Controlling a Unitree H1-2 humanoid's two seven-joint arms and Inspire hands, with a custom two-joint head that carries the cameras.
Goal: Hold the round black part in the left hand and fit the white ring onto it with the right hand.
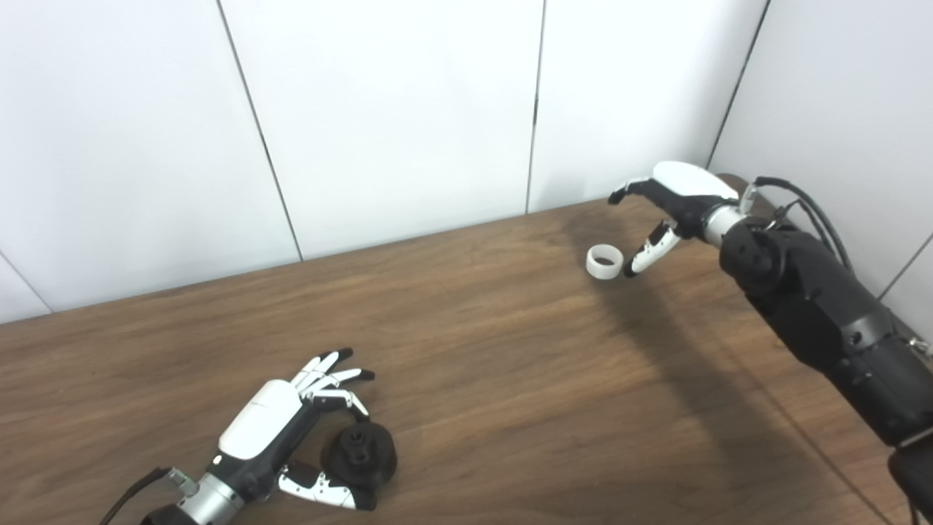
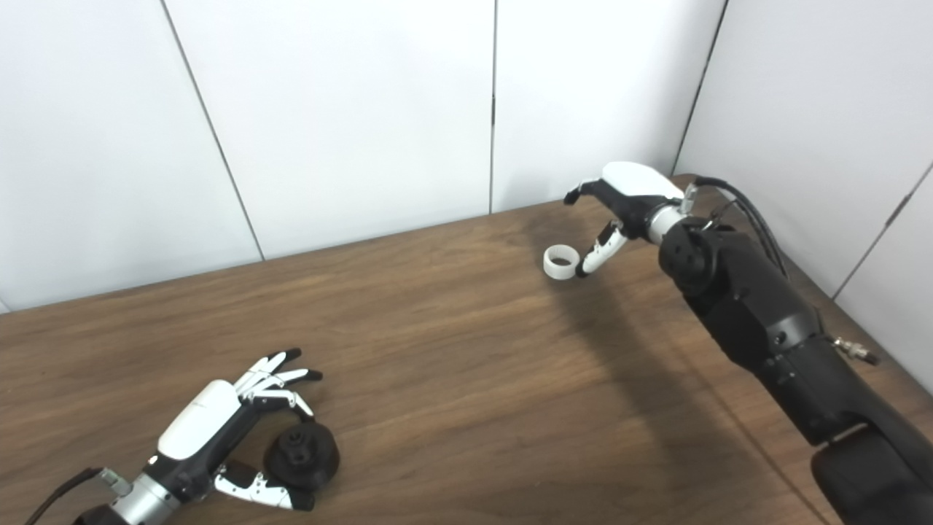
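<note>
The round black part (image 1: pixel 360 456) lies on the wooden table (image 1: pixel 510 379) near the front left. My left hand (image 1: pixel 291 430) is around it, fingers spread over its far side and thumb at its near side, not closed on it. The white ring (image 1: pixel 605 262) rests on the table at the back right. My right hand (image 1: pixel 670 204) hovers just right of the ring with fingers apart; its thumb tip is beside the ring's right edge, and I cannot tell whether it touches.
White wall panels (image 1: pixel 401 109) close off the table's far edge and right side. The right forearm (image 1: pixel 824 313) with its cables stretches over the table's right side and casts a shadow on the wood.
</note>
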